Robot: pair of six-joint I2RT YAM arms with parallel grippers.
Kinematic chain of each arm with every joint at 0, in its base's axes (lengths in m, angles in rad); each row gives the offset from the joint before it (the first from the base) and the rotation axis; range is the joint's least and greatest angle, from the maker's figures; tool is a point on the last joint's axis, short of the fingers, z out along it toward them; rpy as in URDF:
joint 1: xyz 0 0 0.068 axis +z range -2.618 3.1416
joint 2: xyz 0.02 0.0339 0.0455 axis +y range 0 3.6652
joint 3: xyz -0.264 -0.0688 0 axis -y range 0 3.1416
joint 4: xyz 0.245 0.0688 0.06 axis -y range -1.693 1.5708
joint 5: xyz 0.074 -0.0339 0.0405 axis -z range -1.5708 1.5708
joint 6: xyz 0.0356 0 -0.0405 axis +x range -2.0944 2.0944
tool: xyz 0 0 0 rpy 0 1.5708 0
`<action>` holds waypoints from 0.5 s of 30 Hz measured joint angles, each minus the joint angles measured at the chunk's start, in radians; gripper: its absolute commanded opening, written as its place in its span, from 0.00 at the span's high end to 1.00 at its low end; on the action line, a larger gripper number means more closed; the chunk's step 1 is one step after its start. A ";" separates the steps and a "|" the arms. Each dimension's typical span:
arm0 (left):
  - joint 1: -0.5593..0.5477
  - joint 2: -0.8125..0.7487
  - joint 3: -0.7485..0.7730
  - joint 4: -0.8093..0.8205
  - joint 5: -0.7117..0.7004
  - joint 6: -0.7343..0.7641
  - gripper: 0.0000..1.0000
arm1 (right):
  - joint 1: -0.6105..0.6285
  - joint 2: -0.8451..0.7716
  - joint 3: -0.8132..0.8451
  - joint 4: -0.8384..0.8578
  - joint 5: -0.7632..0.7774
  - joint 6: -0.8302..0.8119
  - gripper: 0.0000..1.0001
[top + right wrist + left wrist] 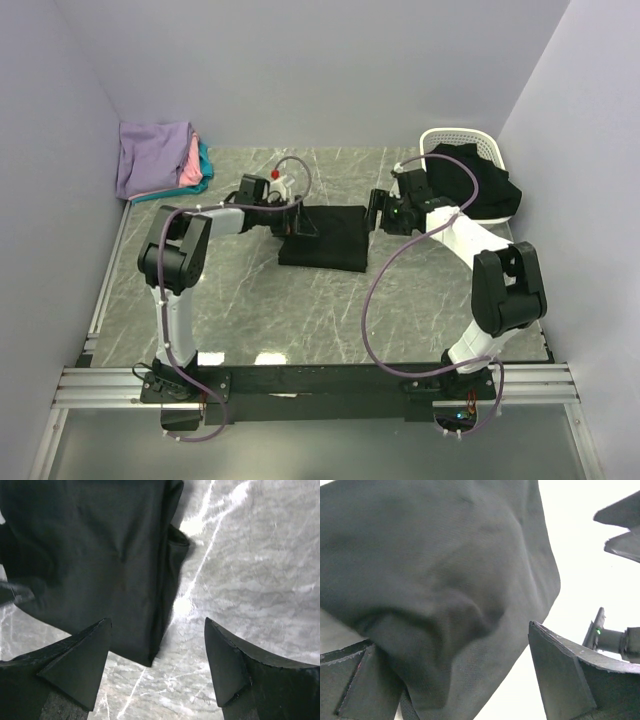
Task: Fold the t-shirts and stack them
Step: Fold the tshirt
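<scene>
1. Far-left corner: a stack of folded t-shirts, well apart from both hands.
2. Left hand, jaws wide apart, meets the black t-shirt's left edge, with cloth lying between them.
3. The shirt lies mid-worktop, with bare marble nearer the arms.
4. Right hand, open and holding nothing, hovers over its right edge.
5. White basket of black cloth sits far right.

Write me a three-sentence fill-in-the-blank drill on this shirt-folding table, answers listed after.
The loose black cloth shirts spill from the white perforated plastic ____ at the far right. The folded shirt stack in the far left corner has a ____ shirt on top. The left gripper and right gripper both stand ____, not shut.
Missing words: basket; lavender; open.
</scene>
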 measured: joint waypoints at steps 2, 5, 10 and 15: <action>-0.029 -0.002 -0.017 0.023 0.012 -0.011 0.00 | 0.000 -0.008 -0.014 -0.002 0.003 0.000 0.19; -0.082 -0.017 -0.053 0.060 0.018 -0.027 0.01 | 0.000 -0.011 -0.019 -0.016 0.009 -0.001 0.19; -0.137 -0.078 -0.139 0.106 -0.031 -0.077 0.01 | 0.000 -0.037 -0.048 -0.026 0.017 -0.007 0.19; -0.145 -0.154 -0.183 0.052 -0.159 -0.109 0.01 | 0.000 -0.074 -0.049 -0.035 0.029 -0.015 0.18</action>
